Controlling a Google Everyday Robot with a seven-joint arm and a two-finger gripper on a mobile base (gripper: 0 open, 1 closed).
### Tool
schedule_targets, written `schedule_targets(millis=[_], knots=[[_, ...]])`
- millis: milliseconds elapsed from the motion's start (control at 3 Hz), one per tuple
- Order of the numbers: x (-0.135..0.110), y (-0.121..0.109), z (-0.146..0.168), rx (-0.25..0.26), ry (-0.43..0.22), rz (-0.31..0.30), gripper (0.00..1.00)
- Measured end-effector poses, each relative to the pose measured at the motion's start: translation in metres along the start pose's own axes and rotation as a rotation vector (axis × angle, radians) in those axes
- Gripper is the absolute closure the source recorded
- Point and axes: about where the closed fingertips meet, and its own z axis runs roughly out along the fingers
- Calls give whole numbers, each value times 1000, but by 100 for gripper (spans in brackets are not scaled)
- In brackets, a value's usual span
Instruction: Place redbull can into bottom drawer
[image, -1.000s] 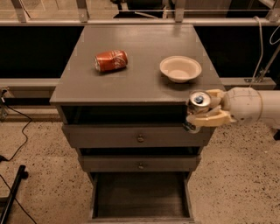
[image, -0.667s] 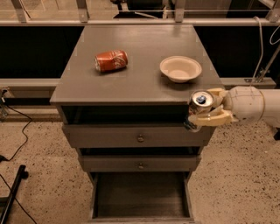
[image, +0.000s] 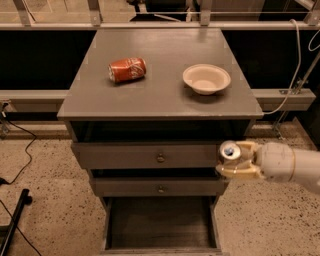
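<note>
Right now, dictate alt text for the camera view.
The gripper holds the redbull can upright before the right end of the upper drawers; the bottom drawer below stands open. On the cabinet top lie a tipped red soda can and a beige bowl.

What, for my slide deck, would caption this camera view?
The tool grips the redbull can upright at the cabinet's front corner, with the bottom drawer open below.

Speckled beige terrazzo floor (image: 50, 200), dimly lit. Grey wooden three-drawer cabinet (image: 160, 87) stands before a dark recessed wall panel (image: 40, 60) with a low beige ledge (image: 30, 96). Metal railing posts (image: 94, 11) run above. Thin black cables (image: 30, 145) lie on the floor at left. Cream gripper (image: 235, 161) sits at the cabinet's right front corner, clasping the slim silver redbull can (image: 230, 150).
</note>
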Motion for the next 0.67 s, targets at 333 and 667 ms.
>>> schedule_targets(millis=[333,667], knots=[[94,50,-13,89,26,56,100],[168,91,-17,119,49,128,100]])
